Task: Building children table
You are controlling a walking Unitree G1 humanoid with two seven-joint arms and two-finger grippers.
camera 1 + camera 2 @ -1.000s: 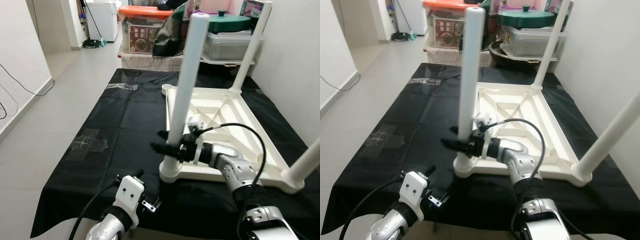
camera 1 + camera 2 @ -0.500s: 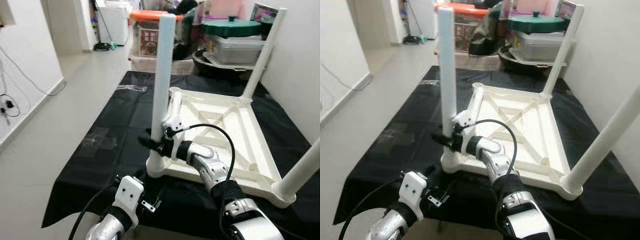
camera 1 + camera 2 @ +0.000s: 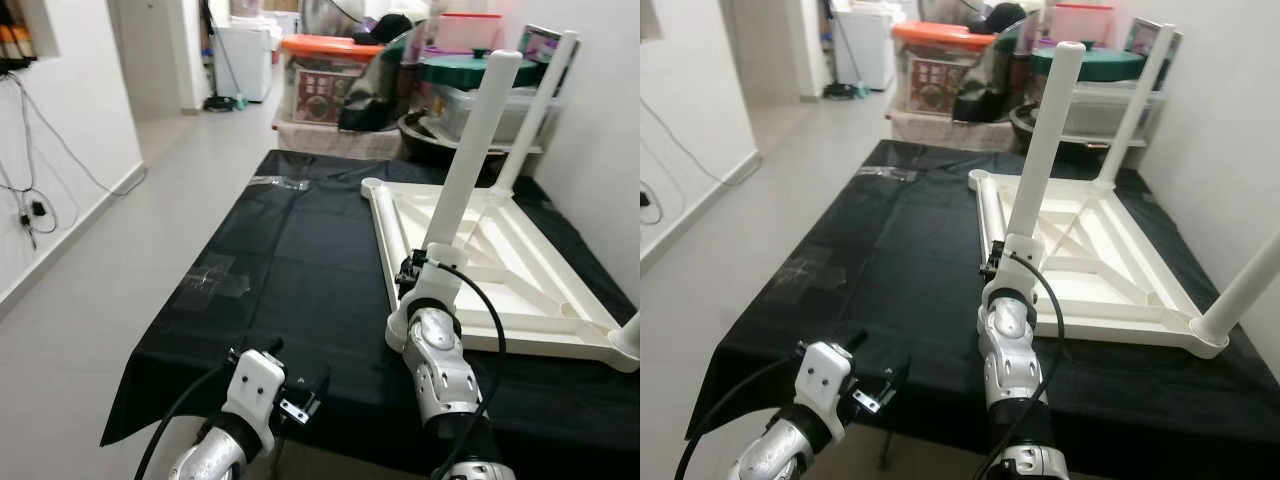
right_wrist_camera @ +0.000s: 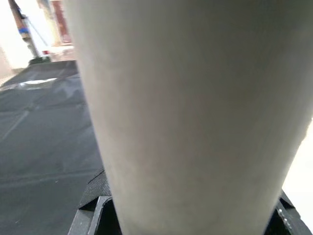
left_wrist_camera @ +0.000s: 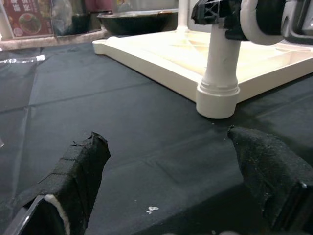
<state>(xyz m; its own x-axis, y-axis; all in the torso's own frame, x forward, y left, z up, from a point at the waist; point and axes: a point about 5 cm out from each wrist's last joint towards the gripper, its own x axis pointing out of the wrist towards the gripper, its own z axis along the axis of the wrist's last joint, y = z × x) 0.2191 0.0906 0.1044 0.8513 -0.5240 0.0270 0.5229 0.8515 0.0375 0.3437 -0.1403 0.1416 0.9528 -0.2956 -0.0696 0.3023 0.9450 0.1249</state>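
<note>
Table leg [image 3: 468,150] sits clamped in my right tool [image 3: 410,280]; I'd twist it round into its socket, left tool [image 5: 176,171] apart.

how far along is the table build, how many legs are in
Done: three legs stand on the upturned tabletop: the far leg, the right-edge leg and the near leg. In hand: the right gripper clasps the near leg just above its base, perhaps seating it. Left to do: the far-left corner socket is empty. The left gripper hangs open, low.
</note>
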